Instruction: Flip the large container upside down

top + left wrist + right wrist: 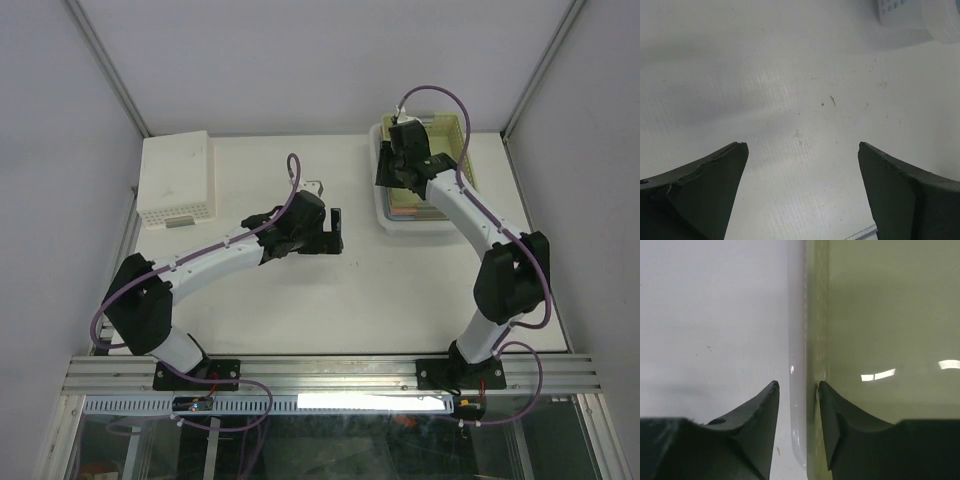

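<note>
A white tub [400, 222] stands at the back right with a yellow-green container [455, 135] nested in it. My right gripper [388, 175] reaches down over their left side. In the right wrist view it [798, 385] straddles the white rim [796, 340] and the green wall [817, 315]. One finger is outside over the table and one is inside, touching the green wall. The jaws are narrowly open, with a small gap at the outer finger. My left gripper [336, 230] is open and empty over the mid-table [802, 145].
A white perforated box [178, 178] sits at the back left corner. A corner of the white tub [940, 22] shows at the top right of the left wrist view. Grey walls enclose the table on three sides.
</note>
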Robot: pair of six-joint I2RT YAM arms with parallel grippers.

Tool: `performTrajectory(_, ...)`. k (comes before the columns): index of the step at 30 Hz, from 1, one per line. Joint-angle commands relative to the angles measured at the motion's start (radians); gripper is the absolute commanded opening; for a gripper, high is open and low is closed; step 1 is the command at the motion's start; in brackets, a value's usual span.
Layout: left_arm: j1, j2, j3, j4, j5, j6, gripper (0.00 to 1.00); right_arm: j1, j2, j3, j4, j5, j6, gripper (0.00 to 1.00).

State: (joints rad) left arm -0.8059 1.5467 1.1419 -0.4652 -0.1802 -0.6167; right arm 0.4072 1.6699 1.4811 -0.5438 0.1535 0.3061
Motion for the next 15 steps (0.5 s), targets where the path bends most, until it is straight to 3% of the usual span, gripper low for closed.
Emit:
performTrajectory(1,0.002,-0.037,0.007,0.043,0.006,-0.018,0.99,-0.007,0.038,0.117,-0.021,0.019,-0.037,0.37)
performTrajectory(5,0.001,-0.05,-0.003,0.044,-0.018,-0.013,0.99,-0.008,0.042,0.13,-0.028,0.047,-0.041,0.15)
performTrajectory(8,0.002,-0.045,-0.008,0.045,-0.016,-0.015,0.99,-0.011,0.016,0.112,-0.016,0.069,-0.045,0.13)
performTrajectory(11,0.001,-0.03,-0.007,0.049,-0.001,-0.019,0.99,-0.012,-0.019,0.1,-0.017,0.09,-0.057,0.01)
performTrajectory(15,0.002,-0.018,-0.009,0.065,0.018,-0.028,0.99,-0.017,-0.104,0.07,-0.015,0.123,-0.067,0.0)
